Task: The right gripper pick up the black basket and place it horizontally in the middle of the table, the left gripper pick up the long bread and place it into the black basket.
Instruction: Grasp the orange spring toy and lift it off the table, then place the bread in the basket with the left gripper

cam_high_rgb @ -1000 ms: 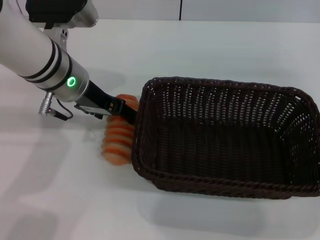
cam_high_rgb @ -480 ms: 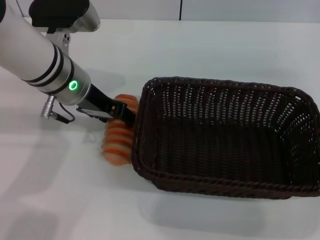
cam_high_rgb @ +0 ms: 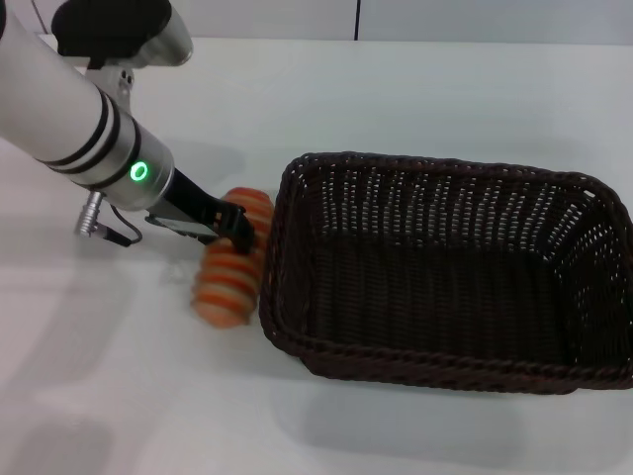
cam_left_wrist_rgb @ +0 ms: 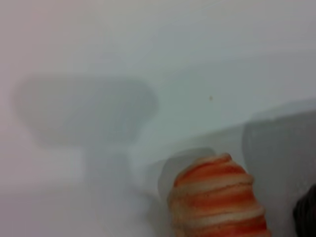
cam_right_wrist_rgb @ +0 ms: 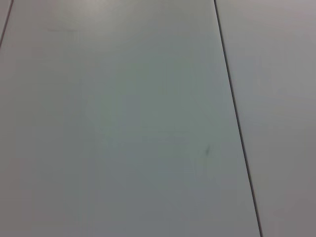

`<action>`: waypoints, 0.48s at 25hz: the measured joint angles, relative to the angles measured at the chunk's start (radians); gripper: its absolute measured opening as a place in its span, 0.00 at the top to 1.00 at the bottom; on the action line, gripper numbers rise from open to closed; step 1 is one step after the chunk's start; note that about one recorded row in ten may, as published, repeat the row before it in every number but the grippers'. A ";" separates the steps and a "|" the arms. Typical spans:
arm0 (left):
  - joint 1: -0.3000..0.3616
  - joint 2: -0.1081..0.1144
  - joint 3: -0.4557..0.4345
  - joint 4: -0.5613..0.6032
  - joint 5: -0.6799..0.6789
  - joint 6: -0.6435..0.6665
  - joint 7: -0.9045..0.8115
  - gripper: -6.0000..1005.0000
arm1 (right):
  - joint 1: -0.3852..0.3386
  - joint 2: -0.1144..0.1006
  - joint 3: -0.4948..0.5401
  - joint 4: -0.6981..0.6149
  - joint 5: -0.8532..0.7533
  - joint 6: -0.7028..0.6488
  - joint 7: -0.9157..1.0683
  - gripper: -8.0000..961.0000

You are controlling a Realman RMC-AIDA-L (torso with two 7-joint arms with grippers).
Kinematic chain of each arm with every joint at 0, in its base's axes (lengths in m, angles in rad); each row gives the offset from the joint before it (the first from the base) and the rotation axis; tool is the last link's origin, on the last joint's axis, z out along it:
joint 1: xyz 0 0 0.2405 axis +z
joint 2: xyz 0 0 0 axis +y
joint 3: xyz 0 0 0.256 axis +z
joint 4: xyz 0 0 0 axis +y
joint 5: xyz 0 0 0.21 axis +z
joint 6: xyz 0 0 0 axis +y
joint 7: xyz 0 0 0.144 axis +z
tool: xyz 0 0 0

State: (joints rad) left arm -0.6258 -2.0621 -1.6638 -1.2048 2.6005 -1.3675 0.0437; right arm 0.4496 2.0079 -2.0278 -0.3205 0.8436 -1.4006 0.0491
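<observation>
The black basket (cam_high_rgb: 450, 272) sits upright on the white worktop (cam_high_rgb: 415, 89), its long side running across the head view, filling the middle and the 3 o'clock part of it. Just outside its short wall at 9 o'clock lies the long bread (cam_high_rgb: 228, 273), orange with cream stripes, close against the weave, though I cannot tell if it touches. The left claw (cam_high_rgb: 235, 226), on the arm with the green ring, reaches in from 10 o'clock and sits over the far end of the loaf with its black fingers still open but closing. In the left wrist view one end of the loaf (cam_left_wrist_rgb: 217, 197) shows near, with worktop beyond. The right claw shows in none of the views.
</observation>
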 joint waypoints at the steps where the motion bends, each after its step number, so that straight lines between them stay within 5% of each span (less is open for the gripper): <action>1: 0.000 0.002 -0.003 -0.009 0.003 -0.002 0.001 0.49 | 0.000 0.000 0.000 0.000 0.000 0.000 0.000 0.67; 9: 0.003 0.006 -0.268 -0.277 0.069 -0.056 0.170 0.61 | 0.001 0.000 -0.003 0.001 0.000 0.000 0.000 0.67; 12: -0.002 0.006 -0.290 -0.320 0.052 -0.073 0.192 0.61 | 0.006 0.000 -0.003 0.001 0.000 0.002 0.000 0.67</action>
State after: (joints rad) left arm -0.6276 -2.0563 -1.9535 -1.5252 2.6529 -1.4407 0.2357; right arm 0.4555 2.0081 -2.0309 -0.3195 0.8437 -1.3989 0.0489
